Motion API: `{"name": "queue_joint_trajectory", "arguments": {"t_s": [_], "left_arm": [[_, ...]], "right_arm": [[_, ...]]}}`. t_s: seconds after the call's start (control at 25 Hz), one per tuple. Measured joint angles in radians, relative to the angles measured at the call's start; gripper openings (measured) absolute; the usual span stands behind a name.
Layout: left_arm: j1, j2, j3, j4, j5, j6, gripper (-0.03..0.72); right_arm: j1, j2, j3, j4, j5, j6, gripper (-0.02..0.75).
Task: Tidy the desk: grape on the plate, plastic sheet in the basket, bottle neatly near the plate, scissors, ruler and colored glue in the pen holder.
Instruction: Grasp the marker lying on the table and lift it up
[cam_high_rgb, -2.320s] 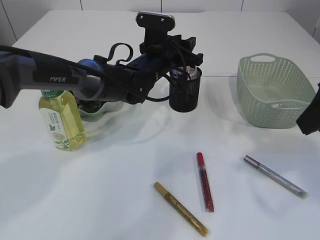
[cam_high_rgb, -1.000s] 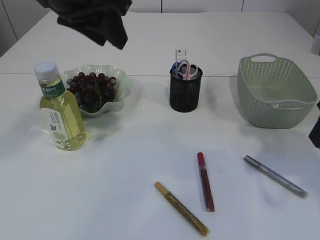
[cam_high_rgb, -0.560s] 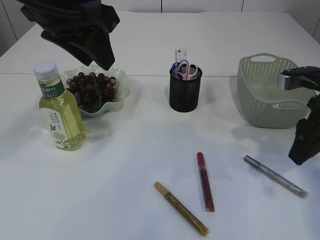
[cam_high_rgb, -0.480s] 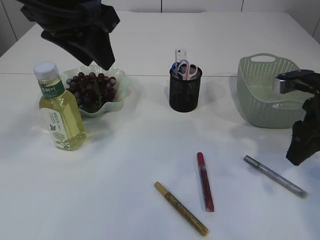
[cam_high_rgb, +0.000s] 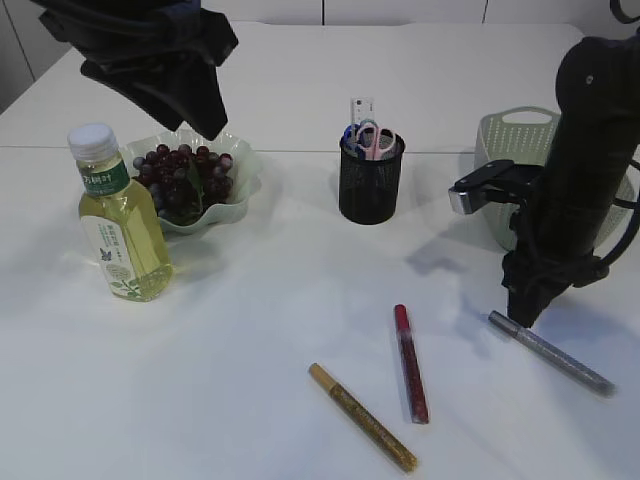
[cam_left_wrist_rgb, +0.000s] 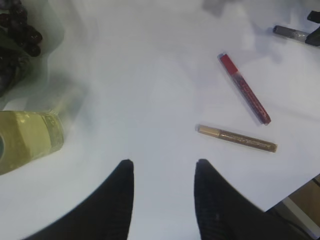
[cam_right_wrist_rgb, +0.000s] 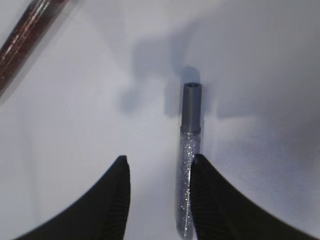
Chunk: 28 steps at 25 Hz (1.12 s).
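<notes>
Nearest the front edge of the white bench (cam_high_rgb: 250, 400), a gold glitter-glue pen (cam_high_rgb: 361, 417) is lying at a slant, and just beyond it a red glitter-glue pen (cam_high_rgb: 410, 363) is pointing almost straight toward the back. Toward the right edge, a silver glitter-glue pen (cam_high_rgb: 550, 352) is resting with its grey cap end aimed inward. The right gripper (cam_right_wrist_rgb: 159, 172) is hanging directly over that capped end, its black fingers (cam_right_wrist_rgb: 116, 200) standing about half apart with nothing between them; the silver pen is lying on the bench, a little way below the fingertips.

On the left side, a clear plastic bottle of yellow-green drink with a white cap (cam_high_rgb: 119, 220) is standing upright, just in front of a pale green scalloped plate (cam_high_rgb: 240, 170) that is holding a bunch of dark purple grapes (cam_high_rgb: 180, 180). The left gripper (cam_left_wrist_rgb: 163, 172) is hovering high above this corner, its fingers about half spread and gripping nothing.

Further back, near the middle, a black mesh pen holder (cam_high_rgb: 370, 185) is standing with pink-handled scissors (cam_high_rgb: 372, 138) and a white ruler (cam_high_rgb: 360, 108) sticking out of it. Toward the back right, a pale green perforated plastic basket (cam_high_rgb: 515, 135) is sitting partly hidden behind the right arm; its contents cannot be made out.
</notes>
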Motion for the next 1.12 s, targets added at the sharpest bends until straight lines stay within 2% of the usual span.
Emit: {"name": "queue_joint_trajectory", "arguments": {"t_s": [0.2,0.88,1.12], "left_arm": [[0.000,0.000,0.000,0.013,0.000,0.000,0.298],[0.000,0.000,0.000,0.014,0.000,0.000,0.298],[0.000,0.000,0.000,0.014,0.000,0.000,0.298]], "right_arm": [[0.004,0.015,-0.002,-0.079,-0.008,0.082,0.323],[0.004,0.020,0.090,-0.037,-0.106,0.095,0.323],[0.004,0.020,0.090,-0.094,-0.119,0.126,0.323]]}}
